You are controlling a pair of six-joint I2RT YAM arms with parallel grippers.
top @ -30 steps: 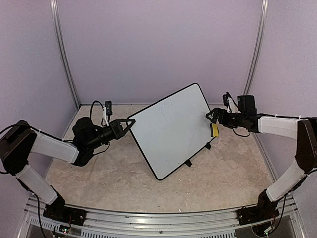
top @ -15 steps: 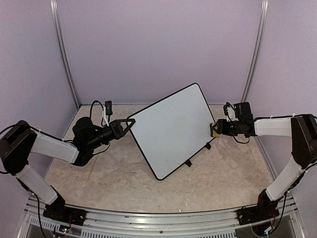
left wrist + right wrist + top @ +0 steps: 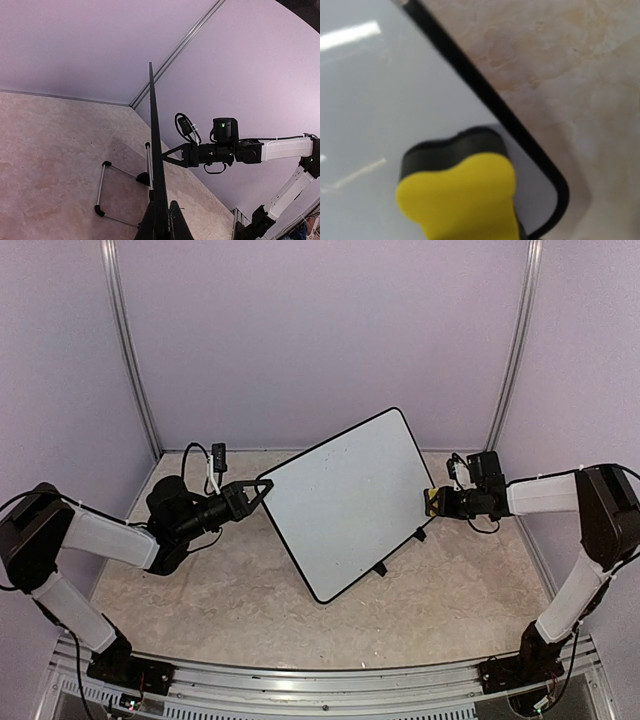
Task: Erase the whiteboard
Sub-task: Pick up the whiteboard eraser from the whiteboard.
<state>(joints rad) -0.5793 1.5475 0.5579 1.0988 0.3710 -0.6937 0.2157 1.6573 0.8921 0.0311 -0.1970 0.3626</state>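
The whiteboard (image 3: 345, 500) stands tilted on the table, white with a thin black rim and only faint specks on its face. My left gripper (image 3: 262, 486) is shut on its left edge. In the left wrist view the board (image 3: 154, 140) runs edge-on between the clamped jaws of that gripper (image 3: 162, 227). A yellow eraser block (image 3: 431, 503) with a black pad sits against the board's right edge, and my right gripper (image 3: 436, 502) is closing around it. In the right wrist view the eraser (image 3: 460, 200) presses on the white surface (image 3: 380, 100) near a rounded corner; the fingers are out of sight.
The board's silver metal stand (image 3: 102, 192) props it from behind, its feet (image 3: 380, 568) resting on the marbled tabletop (image 3: 220, 590). Purple walls with metal rails (image 3: 130, 350) close in the back and sides. The right arm (image 3: 225, 150) shows beyond the board.
My right gripper dropped from just above the yellow eraser down onto it, and its jaws closed in. The left arm and the board stayed still.
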